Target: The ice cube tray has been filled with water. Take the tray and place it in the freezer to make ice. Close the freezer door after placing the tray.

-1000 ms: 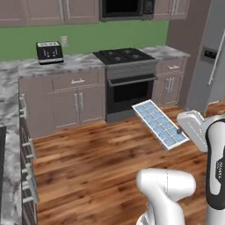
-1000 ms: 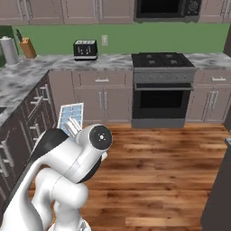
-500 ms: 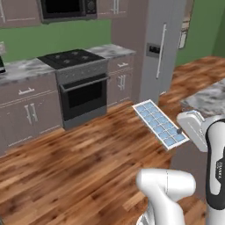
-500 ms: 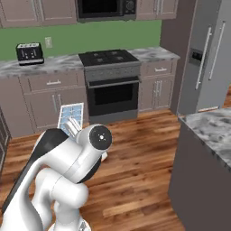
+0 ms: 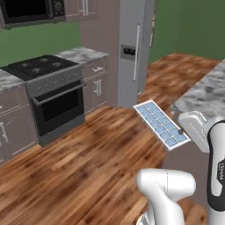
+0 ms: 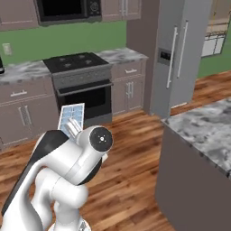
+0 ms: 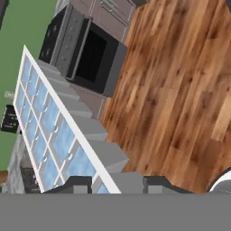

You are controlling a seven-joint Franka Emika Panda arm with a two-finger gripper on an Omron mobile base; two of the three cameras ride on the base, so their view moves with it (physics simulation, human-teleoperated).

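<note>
My gripper [image 5: 181, 132] is shut on the near end of the ice cube tray [image 5: 161, 124], a flat white tray held above the wood floor. Its square cells hold the pale blue water [image 7: 63, 134]. In the right base view the tray [image 6: 72, 116] stands up just beyond my arm. The hand view has the tray [image 7: 49, 126] running up to the left from between the fingertips [image 7: 76, 183]. The grey fridge [image 5: 132, 48] stands ahead. Its freezer door [image 5: 126, 74], with a black dispenser panel [image 6: 164, 55] and a bar handle [image 6: 173, 56], is shut, so the freezer inside is hidden.
A black stove with oven [image 5: 57, 99] stands left of the fridge, under a microwave [image 6: 67, 10]. A marble-topped island counter [image 6: 203, 131] is close on the right. Open wood floor [image 5: 88, 162] lies between me and the fridge.
The whole picture has slid left as the base moved: the stove has gone from centre to left and the fridge has come fully into view. The tray stays in the gripper.
</note>
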